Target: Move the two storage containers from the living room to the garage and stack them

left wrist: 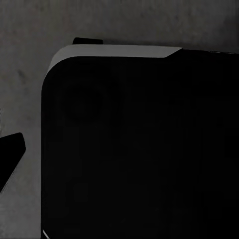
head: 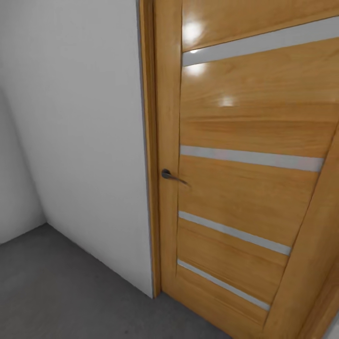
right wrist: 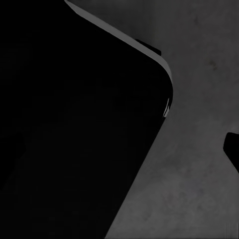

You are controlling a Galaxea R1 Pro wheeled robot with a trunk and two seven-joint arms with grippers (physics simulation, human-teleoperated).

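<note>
The head camera is facing a honey-coloured wooden door point(head: 245, 188) set in a matching frame point(head: 149, 141). Pale horizontal strips point(head: 249, 157) are crossing the door at intervals, and ceiling light is glaring off its upper panels. A dark lever handle point(head: 170, 176) is sitting near the door's left edge, about halfway up. To the left of the frame a plain pale grey wall point(head: 80, 141) is running back to a corner, where a second wall point(head: 14, 188) is meeting it. The floor point(head: 56, 292) below is dark grey, mottled concrete, reaching up to the wall base and the door's threshold. This is matching the garage.

The left wrist camera is looking down at the same grey floor point(left wrist: 25, 99), with a large black rounded body point(left wrist: 139, 149), light-edged along one side, covering most of the picture. A dark tip point(left wrist: 10, 154) is entering at the picture's edge; it cannot be told whether it is a finger of the left gripper, nor how far that gripper is open.

The right wrist camera is showing a similar black rounded body point(right wrist: 74, 124) over concrete floor point(right wrist: 199, 74), with a dark tip point(right wrist: 233, 149) at the edge. The right gripper's opening cannot be told either.

The containers' whereabouts cannot be told from these views.
</note>
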